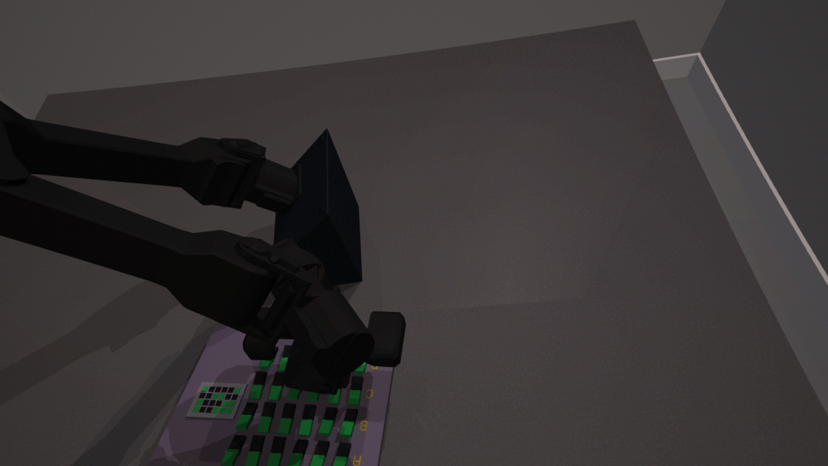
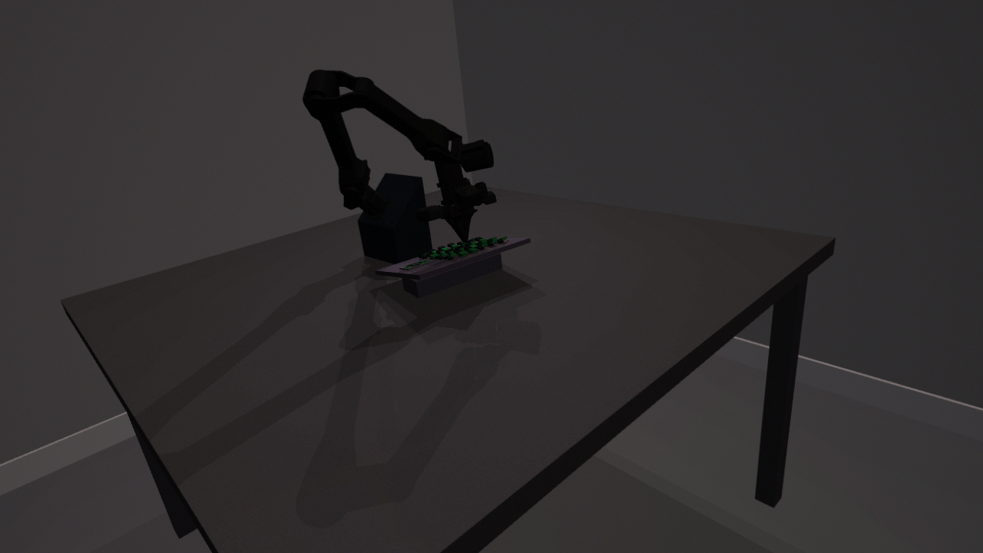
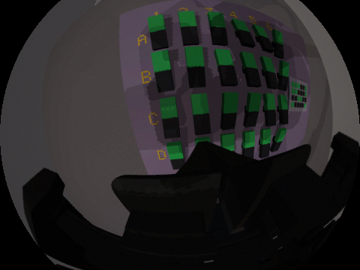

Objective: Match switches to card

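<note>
A purple panel carries a grid of green and dark grey rocker switches in rows lettered A to D. The small pattern card lies on the panel beside the grid. My gripper is shut and empty. Its tip points down over row D, the row nearest the arm's base, around the second and third columns. Its body hides the switches under it, so I cannot tell whether the tip touches one.
The arm's dark base block stands just behind the panel. The panel sits on a dark table whose edges are far from it. A white skirting line runs along the floor beyond.
</note>
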You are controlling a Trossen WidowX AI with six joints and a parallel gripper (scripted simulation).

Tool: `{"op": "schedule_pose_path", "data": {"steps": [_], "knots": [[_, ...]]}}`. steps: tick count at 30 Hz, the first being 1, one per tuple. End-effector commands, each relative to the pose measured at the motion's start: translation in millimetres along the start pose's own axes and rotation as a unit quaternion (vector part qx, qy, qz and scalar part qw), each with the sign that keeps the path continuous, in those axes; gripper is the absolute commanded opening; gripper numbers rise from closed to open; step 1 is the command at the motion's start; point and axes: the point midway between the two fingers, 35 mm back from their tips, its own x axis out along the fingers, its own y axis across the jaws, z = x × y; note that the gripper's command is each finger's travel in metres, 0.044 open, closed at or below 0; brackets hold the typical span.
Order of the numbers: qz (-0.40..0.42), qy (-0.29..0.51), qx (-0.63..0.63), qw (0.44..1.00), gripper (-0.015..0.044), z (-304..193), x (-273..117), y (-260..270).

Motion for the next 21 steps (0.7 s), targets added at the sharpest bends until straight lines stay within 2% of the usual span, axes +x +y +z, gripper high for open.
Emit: {"op": "schedule_pose_path", "data": {"steps": [1, 7, 12, 16, 21], "knots": [[-0.003, 0.000, -0.003, 1.000, 0.0000, -1.2, 1.6, -0.6], [0.000, 0.000, 0.000, 1.000, 0.0000, -0.1, -1.7, 0.3], [-0.001, -0.012, -0.004, 1.000, 0.0000, -3.5, -61.1, 0.7], [-0.001, -0.012, -0.004, 1.000, 0.0000, -3.9, -63.9, 0.4], [-0.001, -0.013, -0.004, 1.000, 0.0000, 39.4, -71.0, -31.5]]}}
